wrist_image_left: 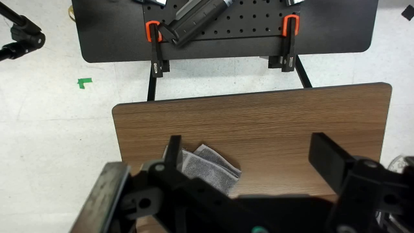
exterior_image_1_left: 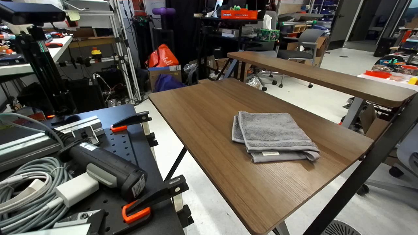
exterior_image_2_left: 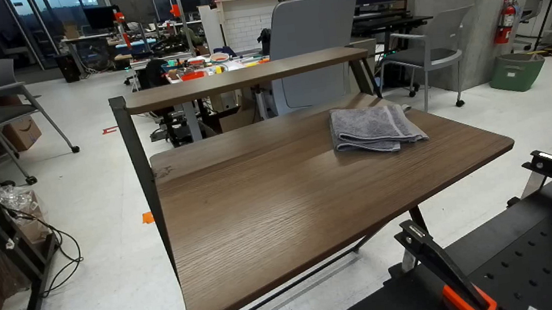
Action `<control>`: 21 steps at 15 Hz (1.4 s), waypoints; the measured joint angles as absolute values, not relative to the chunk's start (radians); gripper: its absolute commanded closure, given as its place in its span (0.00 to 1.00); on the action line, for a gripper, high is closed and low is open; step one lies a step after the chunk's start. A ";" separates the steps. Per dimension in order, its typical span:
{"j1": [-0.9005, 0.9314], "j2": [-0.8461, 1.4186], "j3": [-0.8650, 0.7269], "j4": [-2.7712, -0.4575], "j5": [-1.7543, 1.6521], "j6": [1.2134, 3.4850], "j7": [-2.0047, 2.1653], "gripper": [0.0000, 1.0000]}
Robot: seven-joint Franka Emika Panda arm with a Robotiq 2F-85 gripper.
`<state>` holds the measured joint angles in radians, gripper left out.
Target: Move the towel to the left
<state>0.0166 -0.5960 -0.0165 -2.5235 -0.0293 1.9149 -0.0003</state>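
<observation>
The towel (exterior_image_1_left: 274,133) is a folded grey cloth with layered edges and a small white label. It lies flat on the brown tabletop (exterior_image_1_left: 202,114). It also shows on the tabletop (exterior_image_2_left: 262,214) in an exterior view as a grey towel (exterior_image_2_left: 372,128), nearer one end of the table. In the wrist view the towel (wrist_image_left: 207,170) is low and left of centre, partly hidden behind the left finger and gripper body. My gripper (wrist_image_left: 247,142) is wide open and empty, well above the table, with bare wood between most of its fingers. The gripper is out of view in both exterior views.
A raised wooden shelf (exterior_image_1_left: 313,76) runs along one long side of the tabletop on dark metal supports. A black bench (wrist_image_left: 336,29) with clamps (wrist_image_left: 288,58) and a dark cylindrical device (wrist_image_left: 197,21) stands across a narrow floor gap. A grey chair (exterior_image_2_left: 425,54) stands beyond the table.
</observation>
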 measured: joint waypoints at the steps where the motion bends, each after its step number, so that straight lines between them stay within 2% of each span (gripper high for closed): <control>1: 0.017 -0.596 -0.017 -2.524 -0.029 1.915 0.000 0.00; 10: 0.017 -0.594 -0.016 -2.524 -0.029 1.929 0.011 0.00; 15: 0.017 -0.532 -0.001 -2.539 -0.032 2.093 0.092 0.00; 21: -0.009 -0.337 0.027 -2.523 -0.056 2.288 0.221 0.00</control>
